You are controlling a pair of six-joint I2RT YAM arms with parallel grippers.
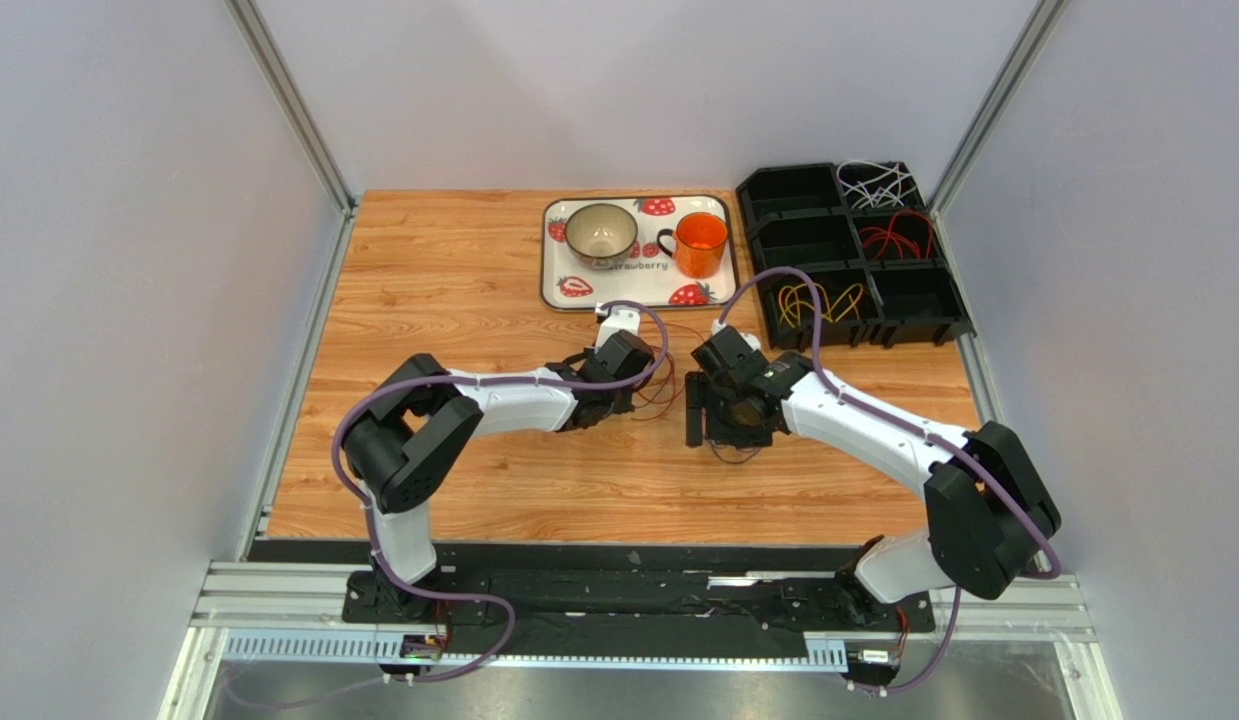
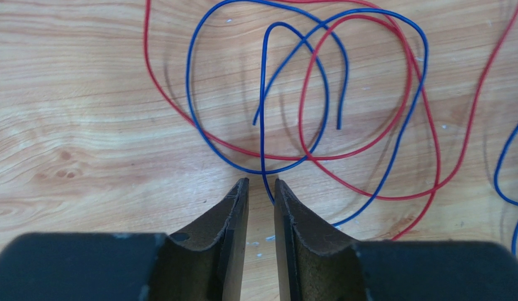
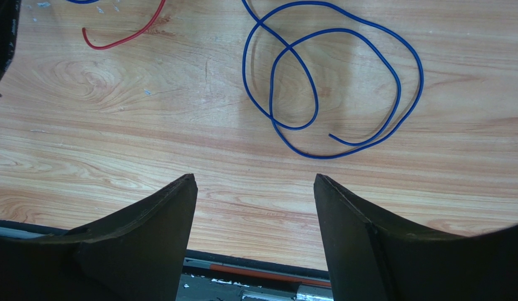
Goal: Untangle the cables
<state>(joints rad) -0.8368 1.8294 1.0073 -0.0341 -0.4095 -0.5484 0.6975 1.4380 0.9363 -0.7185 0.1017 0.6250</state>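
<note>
Blue cable point(image 2: 262, 94) between narrowly parted left tool point(image 2: 261, 185), right tool point(image 3: 255, 182) spread wide

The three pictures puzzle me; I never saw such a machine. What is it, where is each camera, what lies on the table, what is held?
Two white robot arms are bolted at a wooden table. One picture looks down from above; the others come from a camera on each wrist. A thin red cable and a thin blue cable lie looped together; a second blue cable lies apart. The left gripper hovers, narrowly open, at the tangled blue one; the right gripper is wide open. Nothing is clearly held.
</note>
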